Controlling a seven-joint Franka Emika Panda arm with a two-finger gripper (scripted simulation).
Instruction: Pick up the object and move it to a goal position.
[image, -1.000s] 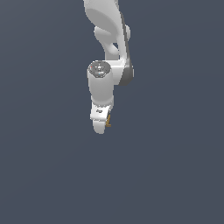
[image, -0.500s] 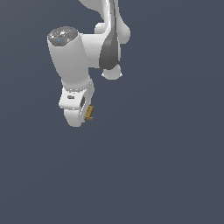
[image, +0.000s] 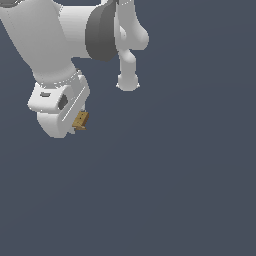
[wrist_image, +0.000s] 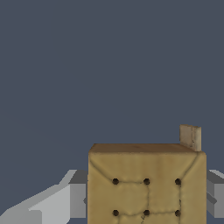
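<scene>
Just gripper (image: 75, 124) clamping tan block (image: 81, 120); grey backdrop (image: 190, 175) all round.

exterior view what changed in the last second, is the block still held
The arm swung toward the exterior view's left, and the end effector with it. The wrist housing now looms larger at the top of the picture, so it has likely come nearer the camera. The tan block went along with it and is still clamped between the fingers; nothing was let go. The plain grey backdrop is unchanged.
</scene>
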